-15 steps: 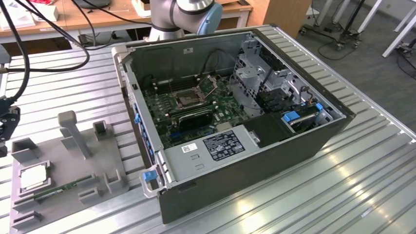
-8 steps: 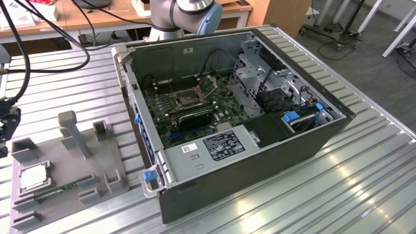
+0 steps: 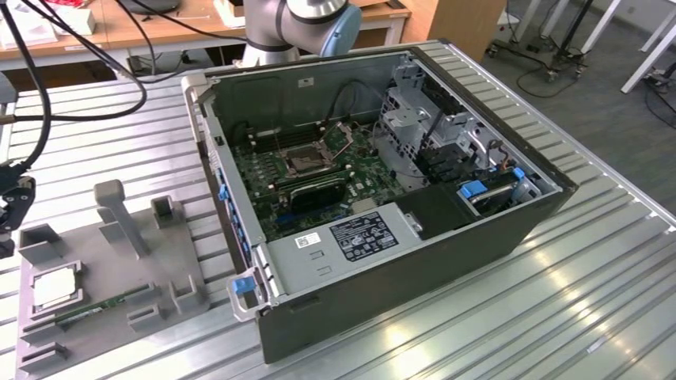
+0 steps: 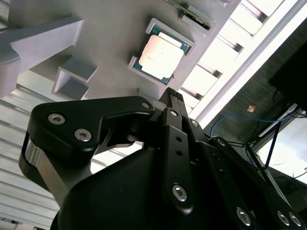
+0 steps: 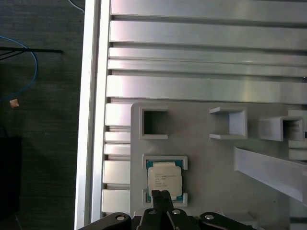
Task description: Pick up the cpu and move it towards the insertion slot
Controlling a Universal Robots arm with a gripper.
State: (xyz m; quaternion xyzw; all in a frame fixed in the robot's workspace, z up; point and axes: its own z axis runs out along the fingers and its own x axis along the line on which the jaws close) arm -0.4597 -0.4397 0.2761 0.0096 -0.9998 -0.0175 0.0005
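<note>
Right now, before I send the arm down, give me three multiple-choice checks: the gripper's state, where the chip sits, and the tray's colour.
1. The gripper is: A shut and empty; B shut on the chip; C wide open.
2. The chip lies: A in the gripper; B flat in a pocket of the tray; C under the tray.
3. The tray is: A red; B yellow; C grey.

Answers:
1 A, the fingertips meet with nothing between them.
2 B, the pocket's raised corners frame it in both wrist views.
3 C, it shows plain grey in the exterior view as well.
</note>
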